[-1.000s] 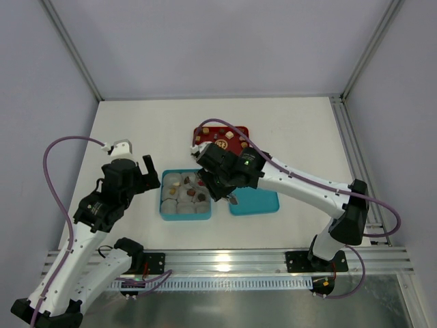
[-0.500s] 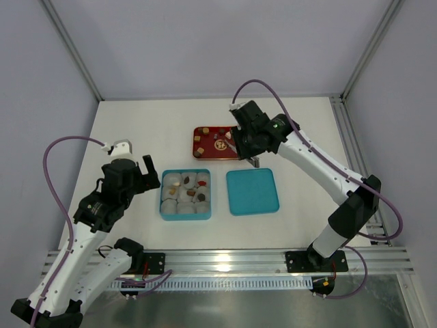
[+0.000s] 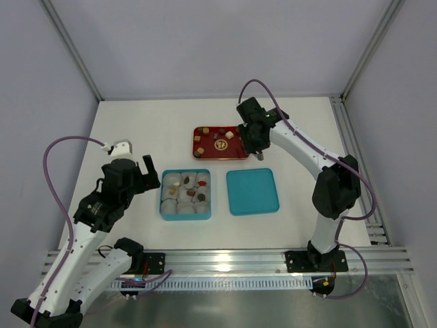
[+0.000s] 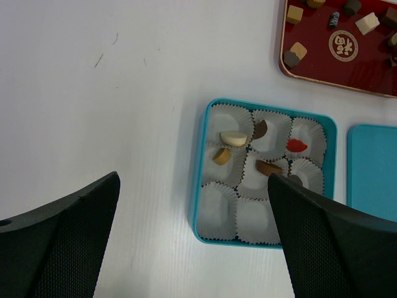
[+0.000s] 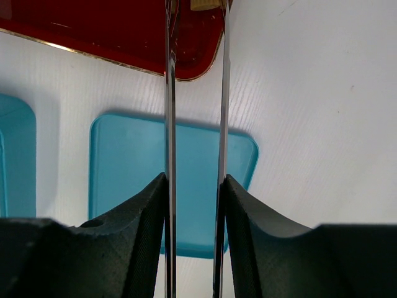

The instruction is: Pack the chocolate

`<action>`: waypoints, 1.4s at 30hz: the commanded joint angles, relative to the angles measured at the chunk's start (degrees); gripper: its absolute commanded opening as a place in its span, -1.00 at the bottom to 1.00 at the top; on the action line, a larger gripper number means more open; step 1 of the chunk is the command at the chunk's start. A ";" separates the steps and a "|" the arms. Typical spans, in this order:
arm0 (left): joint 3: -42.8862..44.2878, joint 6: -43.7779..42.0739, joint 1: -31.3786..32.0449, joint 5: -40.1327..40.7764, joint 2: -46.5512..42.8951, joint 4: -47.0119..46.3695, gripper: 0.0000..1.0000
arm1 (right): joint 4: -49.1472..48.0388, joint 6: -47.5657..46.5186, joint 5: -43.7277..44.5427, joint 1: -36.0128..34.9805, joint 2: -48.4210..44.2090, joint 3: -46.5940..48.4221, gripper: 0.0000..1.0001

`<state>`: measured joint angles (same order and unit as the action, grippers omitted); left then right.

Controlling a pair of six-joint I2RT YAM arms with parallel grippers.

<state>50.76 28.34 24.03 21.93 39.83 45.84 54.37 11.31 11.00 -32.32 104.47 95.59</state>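
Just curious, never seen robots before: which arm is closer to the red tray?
Right. The right gripper, holding tweezers, hovers at the tray's right edge; the left gripper sits left of the teal box.

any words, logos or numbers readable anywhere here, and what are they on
Round gold emblem in the middle of the red tray: holds character-like marks, too small and blurred to read.
Teal box: no text visible.
Teal lid: no text visible.
Nothing else in these views carries a readable word, number or label.
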 commanded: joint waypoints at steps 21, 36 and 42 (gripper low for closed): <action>0.39 0.67 0.14 0.74 -0.20 -1.11 0.99 | -2.25 -2.17 1.21 0.50 3.46 0.82 -0.16; 0.48 0.58 0.14 0.83 -0.20 -1.02 1.00 | -1.81 -2.08 -1.69 1.11 1.97 -0.40 -0.17; 0.39 0.58 0.14 0.92 -0.11 -1.11 0.99 | -1.81 -1.82 -2.74 1.46 0.48 -1.46 -0.18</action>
<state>50.76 28.34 24.03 21.93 39.83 45.84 53.60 9.72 9.26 -31.24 108.14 94.48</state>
